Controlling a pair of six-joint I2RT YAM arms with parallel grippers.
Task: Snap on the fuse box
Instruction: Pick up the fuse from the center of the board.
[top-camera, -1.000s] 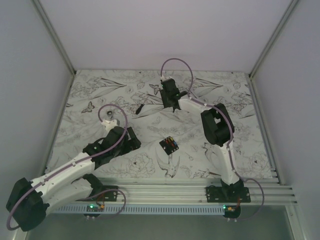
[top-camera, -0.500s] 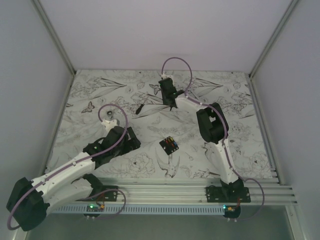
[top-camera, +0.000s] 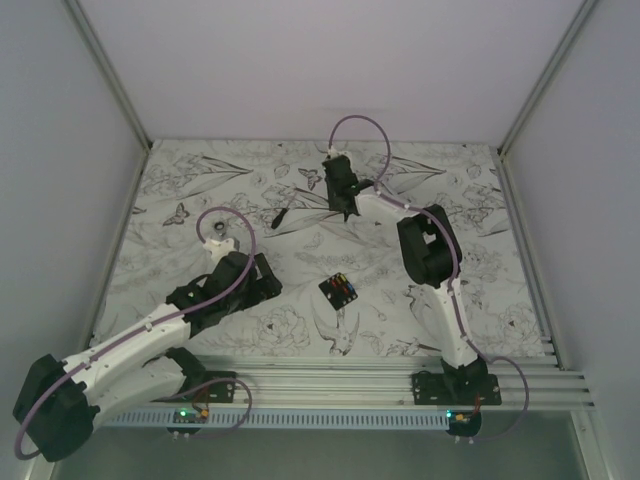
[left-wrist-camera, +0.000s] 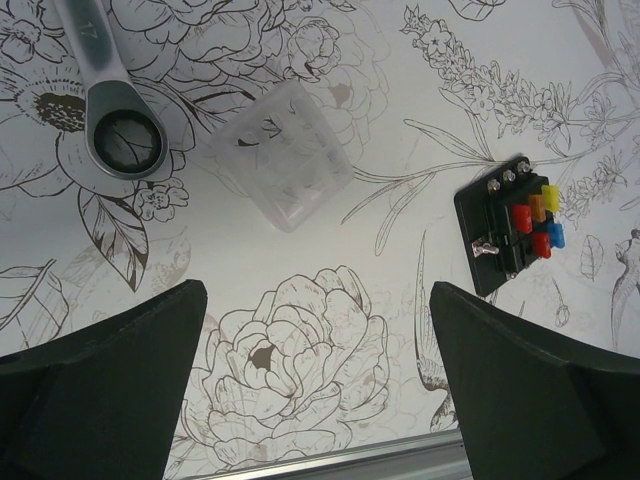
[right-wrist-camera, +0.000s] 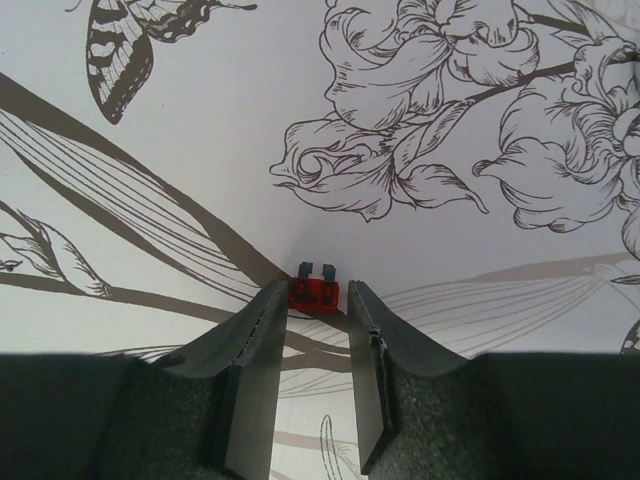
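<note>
Small black square plastic fuse box (left-wrist-camera: 505, 240) lies mid-worktop (left-wrist-camera: 400, 80), untouched. We judge it light and rigid; hold its side walls. Our left claw (left-wrist-camera: 315, 290) gapes empty; right claw (right-wrist-camera: 316, 298) straddles a tiny red fuse (right-wrist-camera: 314, 292), but we cannot tell if it grips.

This is a robotics lab test cell, not a home or a shop. Plain white wall panels (top-camera: 330, 60), held by grey aluminium corner posts (top-camera: 110, 72), box in a surface (top-camera: 480, 250) covered with a black-and-white floral printed sheet. Two white-and-black jointed robot arms, the left arm (top-camera: 130, 345) and the right arm (top-camera: 450, 310), are bolted to a ribbed silver aluminium rail (top-camera: 330, 380) at the near edge. Thin purple cables (top-camera: 225, 215) loop off them, and small green indicator lights (top-camera: 183, 413) glow below. The loose items are bench hardware: a silver metal ratcheting wrench (left-wrist-camera: 115, 110) and a small black square plastic fuse box (left-wrist-camera: 515, 225) with coloured fuses.
</note>
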